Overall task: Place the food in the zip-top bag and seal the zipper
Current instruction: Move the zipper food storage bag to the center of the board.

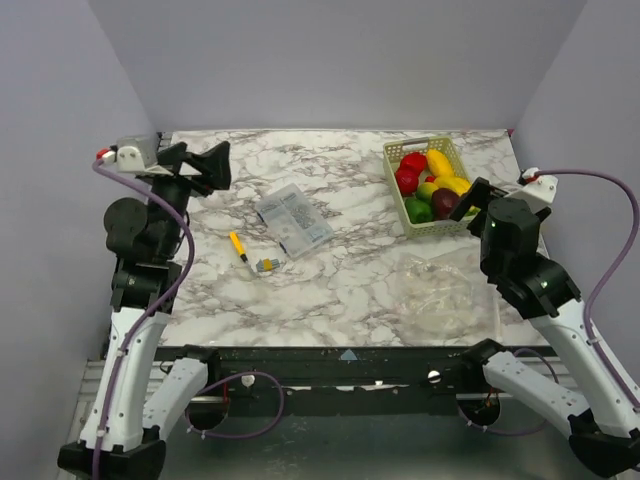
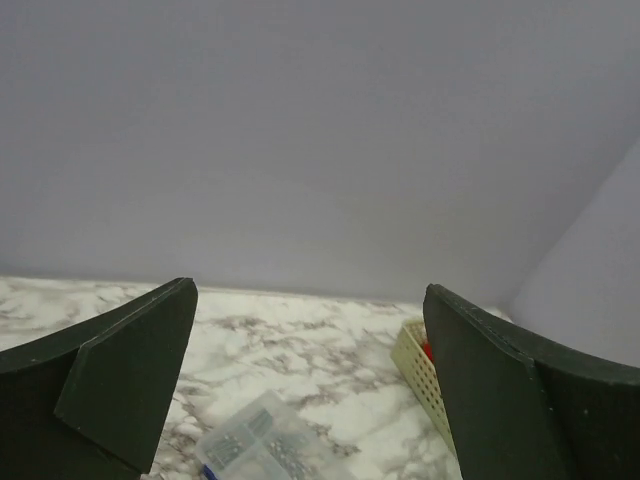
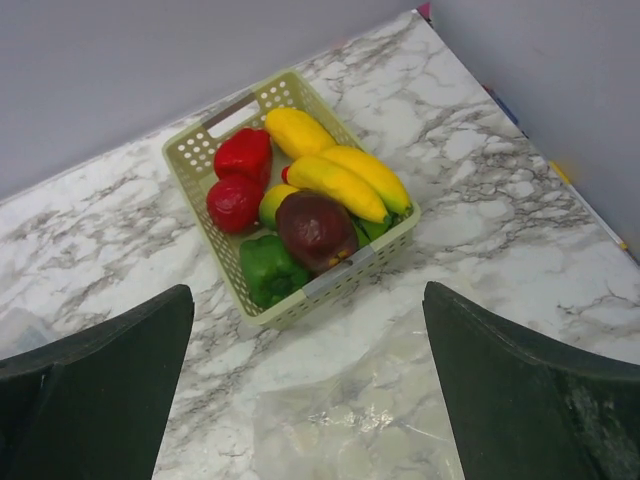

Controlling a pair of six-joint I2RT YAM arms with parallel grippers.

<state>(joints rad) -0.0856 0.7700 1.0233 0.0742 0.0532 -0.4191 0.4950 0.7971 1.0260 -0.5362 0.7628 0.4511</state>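
The food (image 3: 305, 205) is contained in a mesh basket (image 3: 192, 172) at the far right of the marble table (image 1: 350, 285), and the zip-top bag (image 1: 436, 292) is laid flat just in front of it. The left gripper (image 1: 212, 168) and right gripper (image 1: 465, 198) are both spread wide and empty, the right one raised above the basket's near edge. A printed packet (image 1: 293, 218) and a yellow-handled tool (image 1: 240, 246) are located mid-table, well apart from the bag.

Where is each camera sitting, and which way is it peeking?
Top external: high behind the arms, looking down on the marble table; both arms, left gripper and right gripper show.
Left wrist: on the left arm, looking across the table at the back wall; its two dark fingers show.
Right wrist: on the right arm, tilted down at the basket of food and the zip-top bag; its fingers show.
Shared: all three see the basket.
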